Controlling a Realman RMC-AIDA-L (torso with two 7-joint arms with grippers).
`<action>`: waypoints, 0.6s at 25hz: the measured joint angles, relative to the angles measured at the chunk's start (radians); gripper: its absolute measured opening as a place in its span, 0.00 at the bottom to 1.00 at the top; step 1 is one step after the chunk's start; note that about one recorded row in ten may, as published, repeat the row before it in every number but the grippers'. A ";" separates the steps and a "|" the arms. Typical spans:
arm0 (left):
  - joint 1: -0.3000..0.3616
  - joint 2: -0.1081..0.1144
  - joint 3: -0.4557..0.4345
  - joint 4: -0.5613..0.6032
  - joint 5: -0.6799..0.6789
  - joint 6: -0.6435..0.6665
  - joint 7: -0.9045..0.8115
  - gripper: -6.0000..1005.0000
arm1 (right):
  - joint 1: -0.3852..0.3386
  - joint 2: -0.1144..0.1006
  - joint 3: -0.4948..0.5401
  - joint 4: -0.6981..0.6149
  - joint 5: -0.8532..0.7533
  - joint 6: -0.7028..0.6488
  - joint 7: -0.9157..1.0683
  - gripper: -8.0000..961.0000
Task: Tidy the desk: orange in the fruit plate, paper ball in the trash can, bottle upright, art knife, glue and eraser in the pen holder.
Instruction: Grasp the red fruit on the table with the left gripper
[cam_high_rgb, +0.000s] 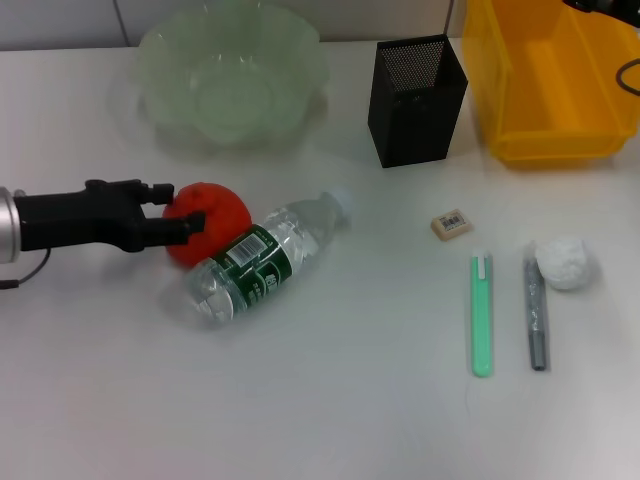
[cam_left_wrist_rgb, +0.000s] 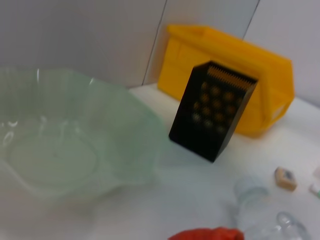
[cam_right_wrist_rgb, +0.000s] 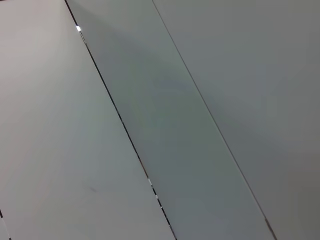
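Observation:
The orange (cam_high_rgb: 222, 222) lies left of centre, touching the lying bottle (cam_high_rgb: 262, 262); its top shows in the left wrist view (cam_left_wrist_rgb: 207, 234). My left gripper (cam_high_rgb: 185, 208) reaches in from the left, open, with its fingers over the orange's left side. The pale-green fruit plate (cam_high_rgb: 232, 75) stands behind it, also in the left wrist view (cam_left_wrist_rgb: 65, 140). The black mesh pen holder (cam_high_rgb: 415, 98) and the yellow trash can (cam_high_rgb: 550, 90) stand at the back right. The eraser (cam_high_rgb: 450, 223), green art knife (cam_high_rgb: 482, 312), grey glue stick (cam_high_rgb: 536, 310) and paper ball (cam_high_rgb: 567, 262) lie at right.
Only a dark part of the right arm (cam_high_rgb: 600, 5) shows at the top right corner, over the trash can, with a cable (cam_high_rgb: 630, 75) beside it. The right wrist view shows only wall panels.

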 joint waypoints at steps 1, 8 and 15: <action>0.000 0.000 0.000 0.000 0.000 0.000 0.000 0.75 | 0.001 0.000 0.000 0.000 0.000 0.002 0.000 0.86; -0.011 -0.027 0.017 0.000 -0.011 -0.045 0.023 0.73 | 0.002 0.001 -0.001 0.000 -0.001 0.006 0.000 0.86; -0.014 -0.028 0.030 -0.003 -0.035 -0.066 0.019 0.70 | -0.004 0.003 -0.001 0.000 -0.002 0.006 0.000 0.86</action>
